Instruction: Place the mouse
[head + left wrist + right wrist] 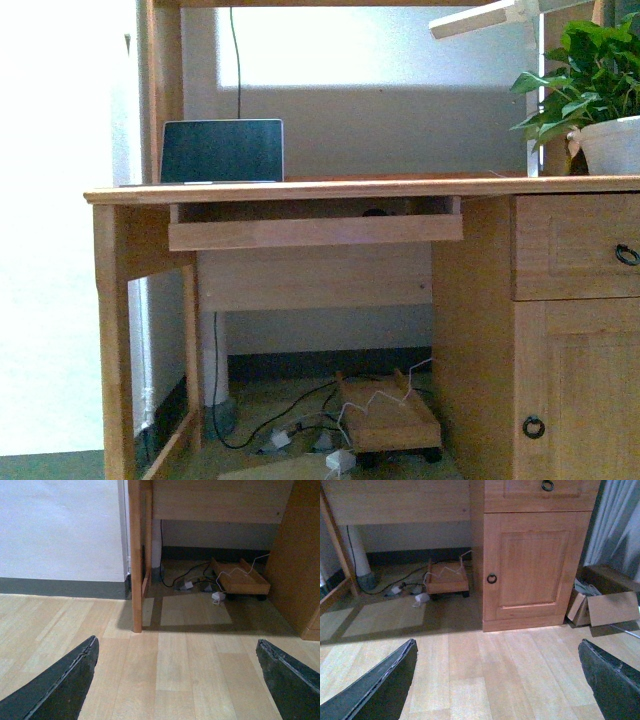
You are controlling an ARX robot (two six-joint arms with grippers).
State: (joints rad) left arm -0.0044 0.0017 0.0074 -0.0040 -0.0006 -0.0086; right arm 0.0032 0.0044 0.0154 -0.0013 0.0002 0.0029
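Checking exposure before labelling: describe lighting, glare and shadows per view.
Front view: left side blown out white beside the light wooden desk, bluish cast. Left wrist view: desk shadow across the pale plank floor, a brighter patch inside it. Right wrist view: evenly lit, dim under the desk.

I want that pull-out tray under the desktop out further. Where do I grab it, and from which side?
Probably grip the tray's front board near its middle, coming straight from the front. It is a long flat strip facing you, and the open gap above it leaves room for an upper finger.
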